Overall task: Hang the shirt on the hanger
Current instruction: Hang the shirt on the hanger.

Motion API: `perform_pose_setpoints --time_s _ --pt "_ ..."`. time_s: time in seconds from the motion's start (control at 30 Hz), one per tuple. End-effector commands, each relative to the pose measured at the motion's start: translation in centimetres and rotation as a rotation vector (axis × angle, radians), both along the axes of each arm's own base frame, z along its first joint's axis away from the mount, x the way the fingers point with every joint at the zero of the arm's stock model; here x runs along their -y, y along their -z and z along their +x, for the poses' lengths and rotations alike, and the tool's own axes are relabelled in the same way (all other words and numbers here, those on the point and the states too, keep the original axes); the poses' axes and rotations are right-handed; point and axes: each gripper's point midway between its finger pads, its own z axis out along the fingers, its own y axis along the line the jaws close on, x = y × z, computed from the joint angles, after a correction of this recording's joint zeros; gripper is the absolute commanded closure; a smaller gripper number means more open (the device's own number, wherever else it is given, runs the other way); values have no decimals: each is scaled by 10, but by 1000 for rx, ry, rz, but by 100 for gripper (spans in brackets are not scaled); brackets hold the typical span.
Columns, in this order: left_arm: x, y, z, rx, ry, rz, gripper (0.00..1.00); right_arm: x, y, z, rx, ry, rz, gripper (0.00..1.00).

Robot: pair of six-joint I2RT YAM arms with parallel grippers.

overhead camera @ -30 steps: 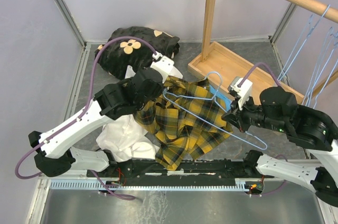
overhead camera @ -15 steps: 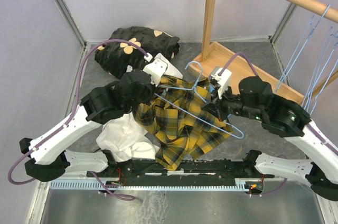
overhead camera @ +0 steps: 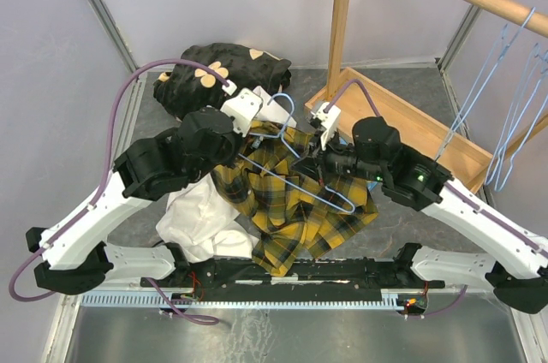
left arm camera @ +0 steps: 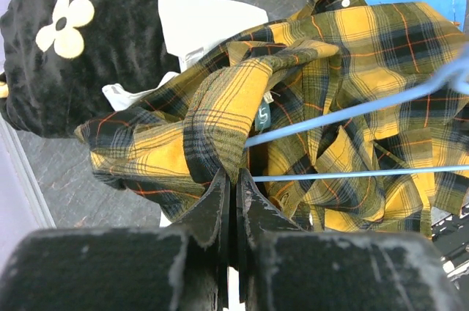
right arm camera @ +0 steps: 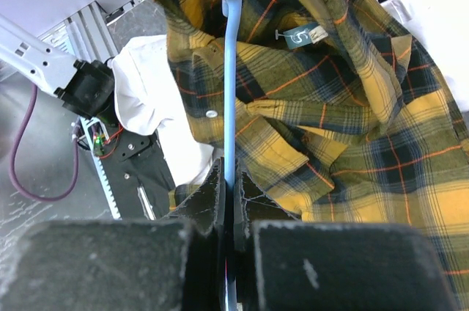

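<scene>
Left jaws clamped tight on a shirt (left arm camera: 220,113) fold, right jaws pinching the hanger (right arm camera: 230,69) wire; threading seems in hand, and next the wire's end needs sliding under that fold.

shirt (overhead camera: 291,209) 1 | white garment (overhead camera: 197,222) 1 | black flowered cloth (overhead camera: 257,68) 1 | wooden rack (overhead camera: 342,20) 1 | hanger (right arm camera: 231,69) on shirt 1
</scene>
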Motion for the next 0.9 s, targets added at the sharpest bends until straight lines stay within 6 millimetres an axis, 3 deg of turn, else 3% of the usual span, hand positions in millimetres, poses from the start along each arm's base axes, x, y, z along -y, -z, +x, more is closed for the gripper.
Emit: perform_pose_setpoints --time_s 0.0,0.23,0.63,0.73,0.87 --pt "1 -26 -2 46 47 -37 97 -23 -30 16 91 -10 122 100" --pt "17 -25 -10 -5 114 -59 97 -27 -17 35 81 65 84 100" --pt "60 -23 -30 -70 214 -147 97 -56 2 43 28 56 220 100" --pt "69 -18 -34 -78 212 -147 97 -49 -1 59 47 161 260 100" --pt "61 -20 -32 -58 154 -170 97 -21 -17 78 100 343 321 100"
